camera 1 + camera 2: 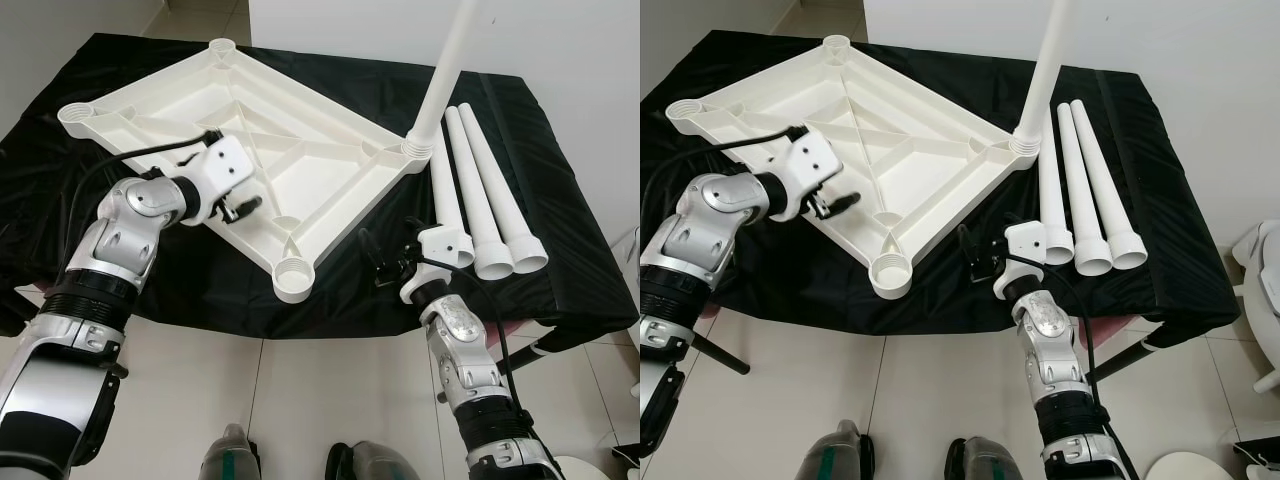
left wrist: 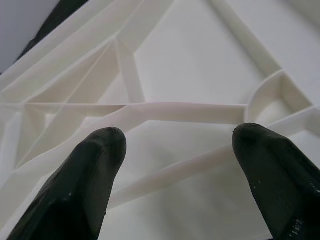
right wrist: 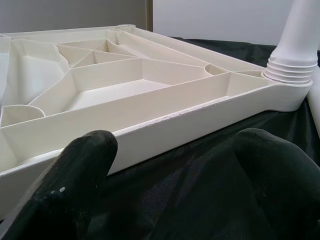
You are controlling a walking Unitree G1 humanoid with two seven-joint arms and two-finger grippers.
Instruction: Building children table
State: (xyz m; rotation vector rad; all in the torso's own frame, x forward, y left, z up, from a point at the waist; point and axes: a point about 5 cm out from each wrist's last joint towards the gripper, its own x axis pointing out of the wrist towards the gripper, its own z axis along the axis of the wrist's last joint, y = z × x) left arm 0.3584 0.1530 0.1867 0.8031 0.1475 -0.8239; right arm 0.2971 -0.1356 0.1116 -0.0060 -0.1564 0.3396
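Note:
A white plastic tabletop (image 1: 300, 150) lies upside down, ribs up, on the black cloth. One white leg (image 1: 445, 65) stands upright in its right corner socket. Three more legs (image 1: 480, 200) lie side by side to the right. The front corner socket (image 1: 293, 270) holds nothing. My left gripper (image 1: 245, 207) hovers open over the ribs near the tabletop's front left edge; the same ribs (image 2: 180, 110) show between its fingers. My right gripper (image 1: 372, 255) is open low over the cloth, just off the front right edge (image 3: 165, 125), nothing held.
The black-draped table (image 1: 560, 270) ends close in front of me, with tiled floor (image 1: 300, 400) below. A white wall runs behind. A white rounded object (image 1: 1260, 270) stands on the floor at the far right.

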